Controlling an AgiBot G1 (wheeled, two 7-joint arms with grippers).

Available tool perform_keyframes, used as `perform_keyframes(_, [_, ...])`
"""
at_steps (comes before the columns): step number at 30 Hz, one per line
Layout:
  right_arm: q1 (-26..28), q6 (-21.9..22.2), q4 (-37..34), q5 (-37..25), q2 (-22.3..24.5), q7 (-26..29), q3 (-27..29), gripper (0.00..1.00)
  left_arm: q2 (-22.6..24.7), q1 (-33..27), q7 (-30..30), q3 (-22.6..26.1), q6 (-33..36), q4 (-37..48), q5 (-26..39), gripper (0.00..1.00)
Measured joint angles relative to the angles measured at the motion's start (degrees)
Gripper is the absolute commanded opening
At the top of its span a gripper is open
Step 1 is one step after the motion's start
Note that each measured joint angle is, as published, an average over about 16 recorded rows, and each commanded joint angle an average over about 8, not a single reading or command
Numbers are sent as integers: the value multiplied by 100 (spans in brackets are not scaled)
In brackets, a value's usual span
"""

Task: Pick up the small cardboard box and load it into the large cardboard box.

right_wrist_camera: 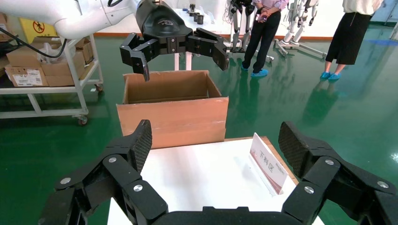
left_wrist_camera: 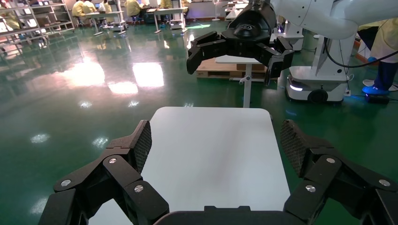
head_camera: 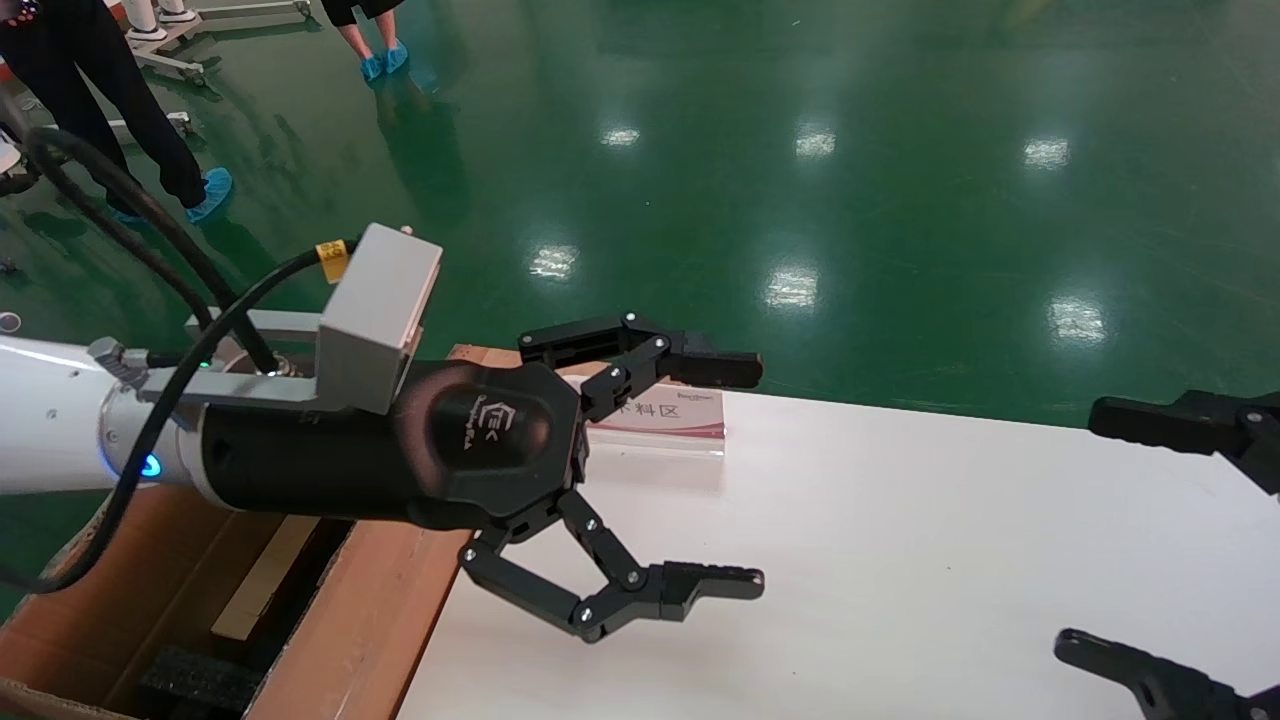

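Observation:
The large cardboard box (head_camera: 365,610) stands against the white table's left end, with black foam (head_camera: 195,680) on its floor; it also shows in the right wrist view (right_wrist_camera: 171,117). Inside it lies a flat brown piece with a paler narrow edge (head_camera: 255,580); I cannot tell for sure whether it is the small cardboard box. No small box lies on the table. My left gripper (head_camera: 745,475) is open and empty, held above the table's left end beside the large box. My right gripper (head_camera: 1085,530) is open and empty over the table's right end.
The white table (head_camera: 900,560) carries a small sign stand (head_camera: 660,415) at its far left edge, also in the right wrist view (right_wrist_camera: 267,161). Green floor lies beyond. People stand at the far left (head_camera: 90,100).

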Motion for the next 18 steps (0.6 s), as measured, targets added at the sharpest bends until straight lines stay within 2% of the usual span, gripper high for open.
perform_keyframes(18, [0, 0, 0, 0, 0, 0, 0, 100, -4, -14, -6, 19, -6, 0, 4, 100])
